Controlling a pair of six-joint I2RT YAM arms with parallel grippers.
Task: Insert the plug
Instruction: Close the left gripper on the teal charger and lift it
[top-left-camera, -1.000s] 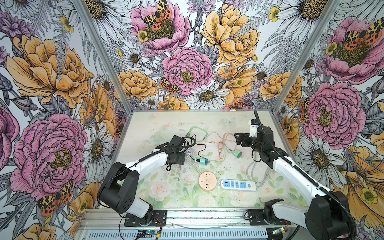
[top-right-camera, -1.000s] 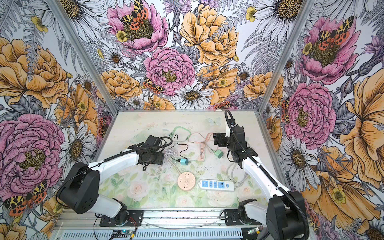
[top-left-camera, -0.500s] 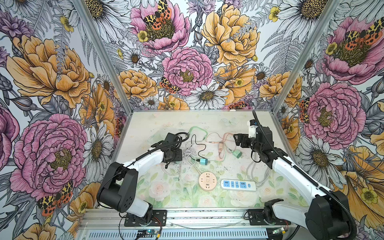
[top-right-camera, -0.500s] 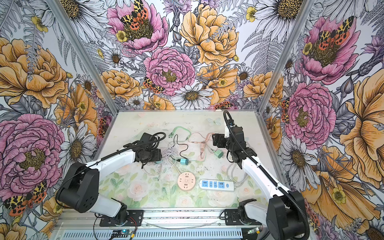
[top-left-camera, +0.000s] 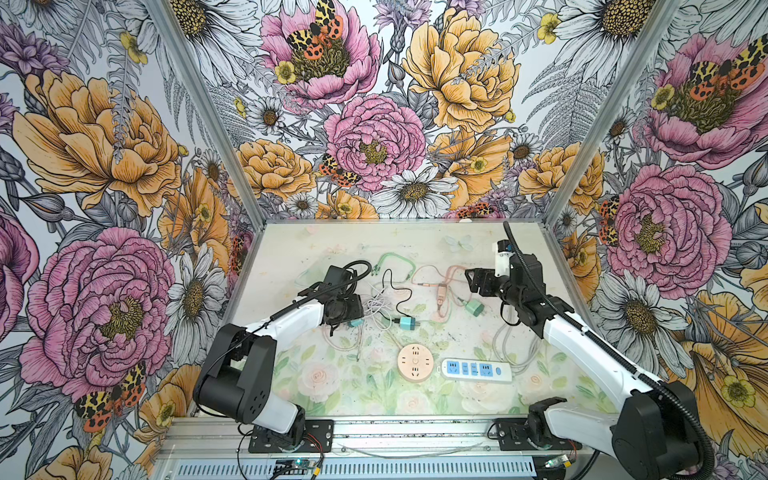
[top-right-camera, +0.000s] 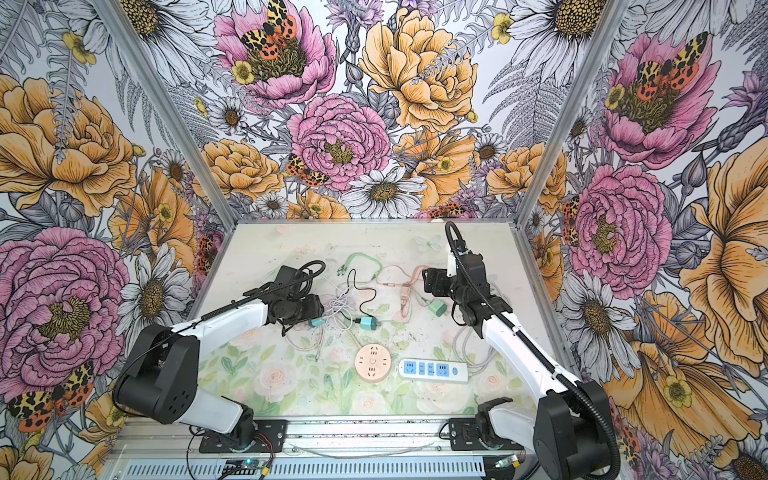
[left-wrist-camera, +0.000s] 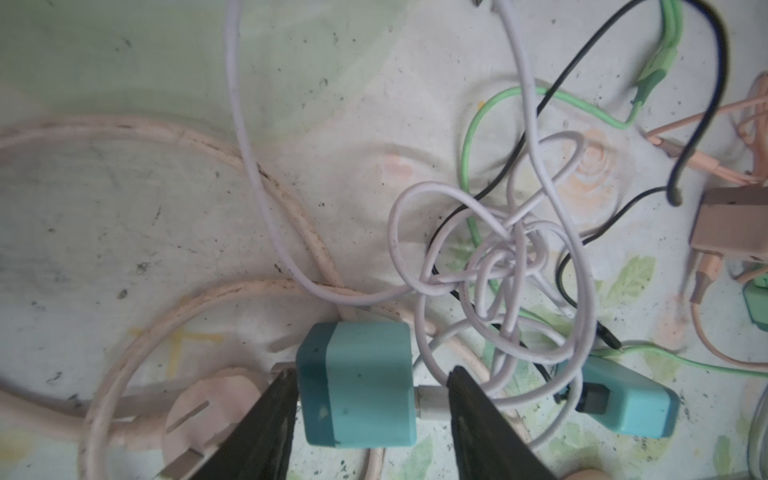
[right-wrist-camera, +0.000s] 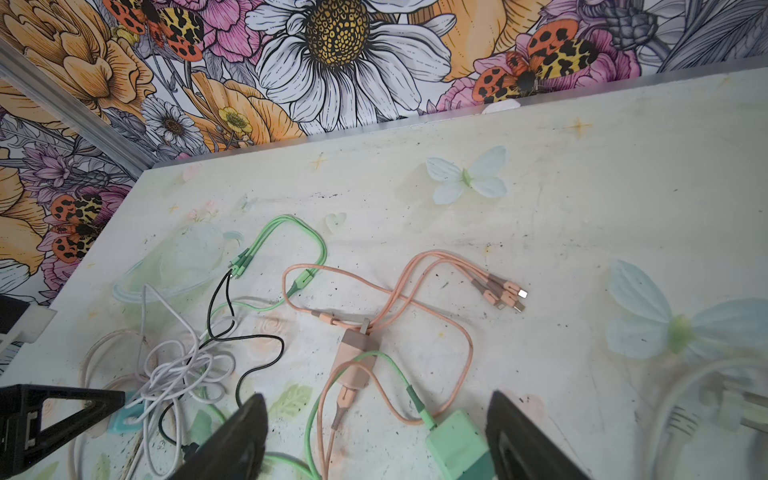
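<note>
A teal charger plug (left-wrist-camera: 357, 382) with a white cable lies flat on the table, and my left gripper (left-wrist-camera: 372, 374) stands open astride it. One finger (left-wrist-camera: 274, 411) touches the plug's dark end. The other finger (left-wrist-camera: 478, 411) stands clear of the body, beside the white USB connector. In both top views this plug (top-left-camera: 355, 323) (top-right-camera: 318, 322) peeks out under the left gripper (top-left-camera: 347, 318). My right gripper (right-wrist-camera: 376, 399) hangs open and empty over a green charger plug (right-wrist-camera: 457, 444) (top-left-camera: 473, 307). A round pink socket (top-left-camera: 415, 362) and a white-and-blue power strip (top-left-camera: 476, 370) lie near the front.
A second teal plug (left-wrist-camera: 623, 407) (top-left-camera: 407, 323) lies beside a tangle of white, black and green cables (left-wrist-camera: 511, 257). A pink three-pin plug (left-wrist-camera: 208, 415) with a thick pink cord lies next to the left gripper. A pink charger (right-wrist-camera: 357, 353) with multi-head cables lies mid-table.
My left gripper has shifted a little to the left and settled over the teal plug, its jaws narrowing. The right arm has barely moved.
</note>
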